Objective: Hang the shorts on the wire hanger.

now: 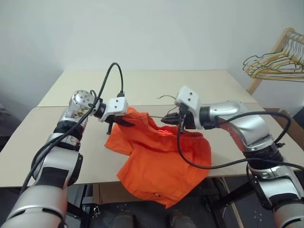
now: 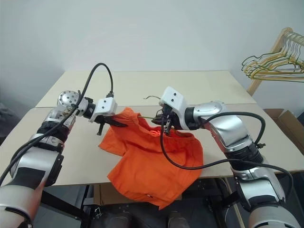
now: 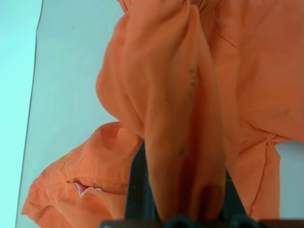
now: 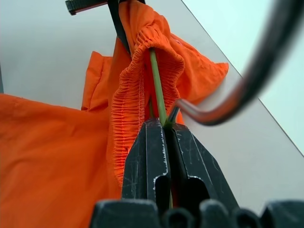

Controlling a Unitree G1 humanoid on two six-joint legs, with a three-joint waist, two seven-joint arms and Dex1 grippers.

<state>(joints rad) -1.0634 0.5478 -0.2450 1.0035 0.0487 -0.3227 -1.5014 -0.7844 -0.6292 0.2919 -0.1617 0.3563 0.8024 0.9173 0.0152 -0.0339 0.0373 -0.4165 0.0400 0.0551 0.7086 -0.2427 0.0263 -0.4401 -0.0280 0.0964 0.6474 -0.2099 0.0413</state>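
Clearly, the bright orange soft fabric shorts point(image 1: 159, 164) were lifted above the beige table point(image 1: 142, 88), so that the gathered waistband stayed stretched between both arms while the legs drooped over the front edge. The left gripper point(image 1: 122, 122) pinched a fold of orange cloth between its black fingers. The right gripper point(image 4: 164, 126) was pressed together on the thin green wire hanger point(image 4: 156, 85), which ran inside the waistband, probably to thread it further. Pale hangers point(image 1: 275, 59) hung close together on a wooden rack.
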